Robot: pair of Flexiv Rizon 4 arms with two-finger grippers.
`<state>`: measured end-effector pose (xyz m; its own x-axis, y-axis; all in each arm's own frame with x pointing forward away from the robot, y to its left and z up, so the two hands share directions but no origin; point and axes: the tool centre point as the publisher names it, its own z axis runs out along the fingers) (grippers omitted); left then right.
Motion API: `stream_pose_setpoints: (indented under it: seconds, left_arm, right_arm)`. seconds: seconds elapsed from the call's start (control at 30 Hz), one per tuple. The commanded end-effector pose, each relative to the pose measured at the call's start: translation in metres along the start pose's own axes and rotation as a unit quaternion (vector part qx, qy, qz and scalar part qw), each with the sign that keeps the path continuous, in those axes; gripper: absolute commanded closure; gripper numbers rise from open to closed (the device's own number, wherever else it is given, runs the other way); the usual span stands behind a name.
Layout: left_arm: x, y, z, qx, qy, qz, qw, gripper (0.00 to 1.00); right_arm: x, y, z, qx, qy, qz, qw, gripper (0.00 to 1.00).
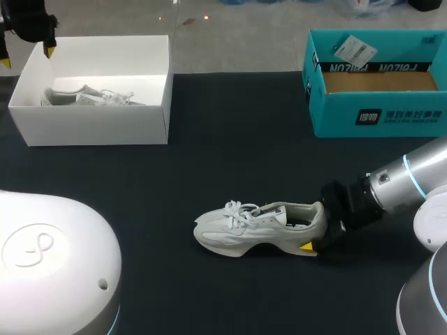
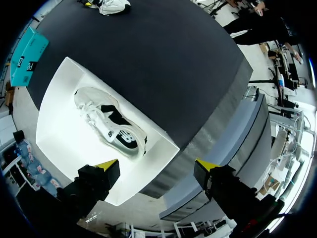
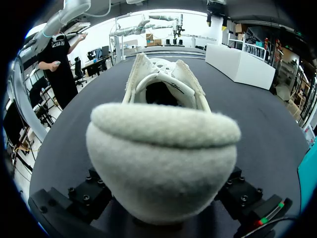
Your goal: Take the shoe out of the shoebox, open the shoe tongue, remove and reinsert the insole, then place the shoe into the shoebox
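white shoebox [image 1: 91, 127]: second shoe [image 1: 92, 96] inside | teal box [image 1: 377, 117]: tag [image 1: 354, 50] | left fingers [image 2: 107, 166]: wide | right fingers [image 1: 306, 246]: gripping table shoe [image 1: 255, 227]

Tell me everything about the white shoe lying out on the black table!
The white shoe is a sneaker with white laces, a thick pale sole and a fuzzy grey-white heel. It stands upright on its sole on the black table, toe pointing toward my left. Its mouth is open and dark inside. The right gripper clasps its heel from both sides; nothing else touches it.
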<state>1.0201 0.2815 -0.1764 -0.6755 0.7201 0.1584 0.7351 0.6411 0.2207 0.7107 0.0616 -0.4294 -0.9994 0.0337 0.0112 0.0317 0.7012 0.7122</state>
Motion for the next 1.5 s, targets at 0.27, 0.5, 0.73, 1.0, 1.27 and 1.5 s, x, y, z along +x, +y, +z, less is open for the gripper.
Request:
stream_pose_setpoints:
  seconds: [0.27, 0.5, 0.73, 1.0, 1.27, 1.5]
  left_arm:
    - [0.013, -0.055, -0.014, -0.085, -0.006, -0.146, 0.986, 0.0]
    - [0.013, -0.055, -0.014, -0.085, -0.006, -0.146, 0.986, 0.0]
    - [0.009, -0.071, -0.021, -0.058, 0.004, -0.344, 0.937, 0.0]
    - [0.0, -0.121, -0.037, -0.047, 0.049, -0.56, 0.826, 0.0]
    - [0.017, -0.15, -0.038, -0.031, 0.08, -0.685, 0.723, 0.0]
    - [0.017, -0.15, -0.038, -0.031, 0.08, -0.685, 0.723, 0.0]
  right_arm:
    - [0.0, 0.0, 0.003, 0.001, -0.001, 0.0, 1.0, 1.0]
    - [0.0, 0.0, 0.003, 0.001, -0.001, 0.0, 1.0, 1.0]
    - [0.0, 0.0, 0.003, 0.001, -0.001, 0.0, 1.0, 1.0]
    - [0.0, 0.0, 0.003, 0.001, -0.001, 0.0, 1.0, 1.0]
    - [0.0, 0.0, 0.003, 0.001, -0.001, 0.0, 1.0, 1.0]
    - [0.0, 0.0, 0.003, 0.001, -0.001, 0.0, 1.0, 1.0]
